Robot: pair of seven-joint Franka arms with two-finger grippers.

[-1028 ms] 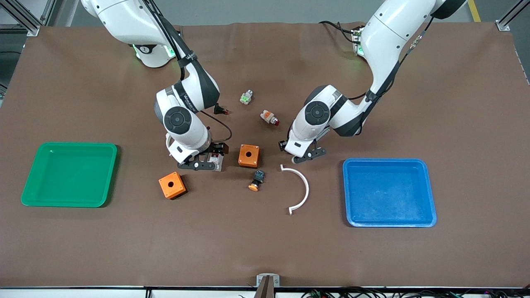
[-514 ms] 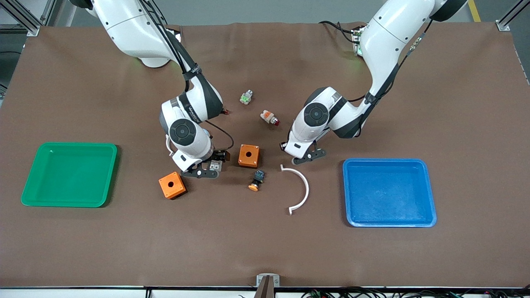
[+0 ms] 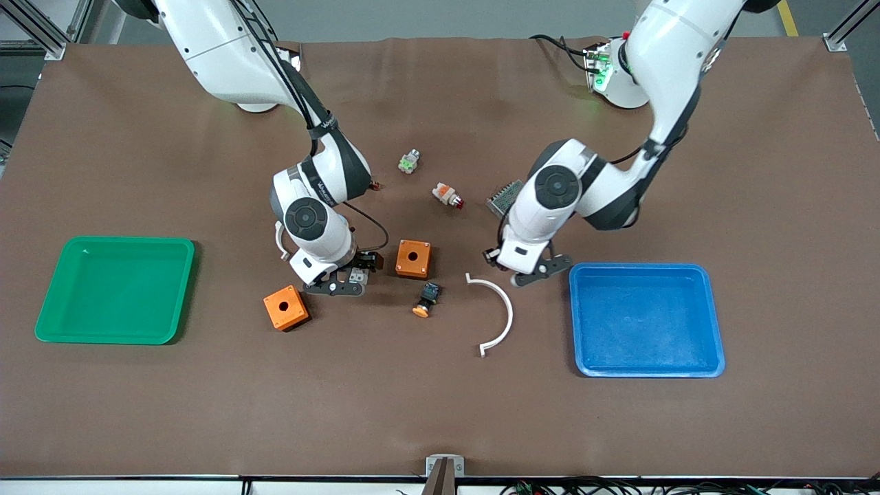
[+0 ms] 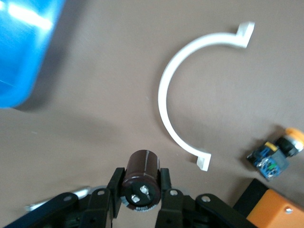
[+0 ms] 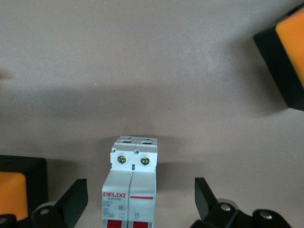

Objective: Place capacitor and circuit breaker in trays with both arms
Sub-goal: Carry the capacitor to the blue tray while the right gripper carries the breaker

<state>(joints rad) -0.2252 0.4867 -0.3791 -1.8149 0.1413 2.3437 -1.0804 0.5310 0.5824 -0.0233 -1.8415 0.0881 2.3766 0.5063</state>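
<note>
Left pincer [image 4: 140, 202] pinching the capacitor [image 4: 141, 185], a dark stubby cylinder with two pale terminals on its end, one finger pressed against each side; raised over bare brown desk [image 3: 440, 412], between the white curved strip [image 3: 500, 309] and the blue tray [image 3: 646, 320]. Seen from the front, left pincer [image 3: 533, 271] just beside the blue tray's rim, at the tray's corner toward the robot bases. Right pincer [image 5: 142, 209] spread wide, fingers well apart on either side of the circuit breaker [image 5: 130, 190], neither finger touching it in the right wrist view; white-grey block with red levers, apparently resting on the desk, though contact hard to judge. From the front, right pincer [image 3: 337, 282] low between two orange boxes, one [image 3: 413, 258] toward the left arm's end, the other [image 3: 286, 308] nearer the front camera, with the circuit breaker [image 3: 355, 276] peeking out beneath it. Black switch with orange cap [image 3: 425, 300] lying near the curved strip. Green tray [image 3: 115, 289] at the right arm's end of the desk, well apart from both pincers.
</note>
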